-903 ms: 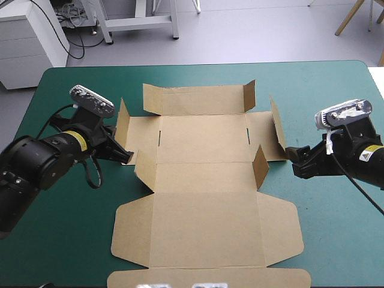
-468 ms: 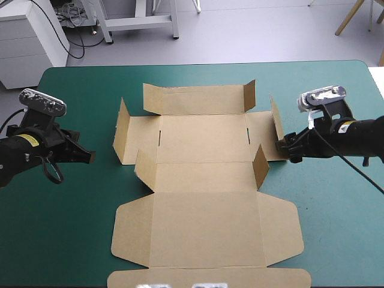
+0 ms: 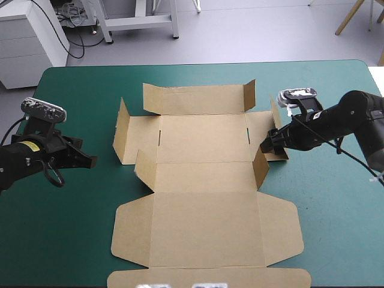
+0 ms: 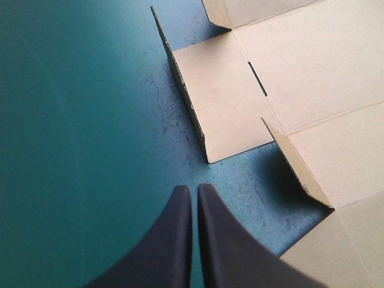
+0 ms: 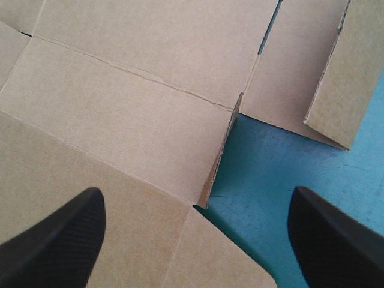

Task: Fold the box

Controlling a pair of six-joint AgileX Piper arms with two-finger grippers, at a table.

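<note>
A brown box [image 3: 204, 162] lies as a flat cut sheet across the middle of the worktop [image 3: 336, 228], which has a teal-green cover. Its near panel reaches the near edge. Small flaps stand raised along its left, right and far sides. The left end effector [image 3: 90, 161] is clenched, its black fingers [image 4: 171, 240] meeting, over bare cover toward the left edge and apart from the box. The right end effector [image 3: 270, 144] is released, spread wide above a raised flap at the box's right side.
</note>
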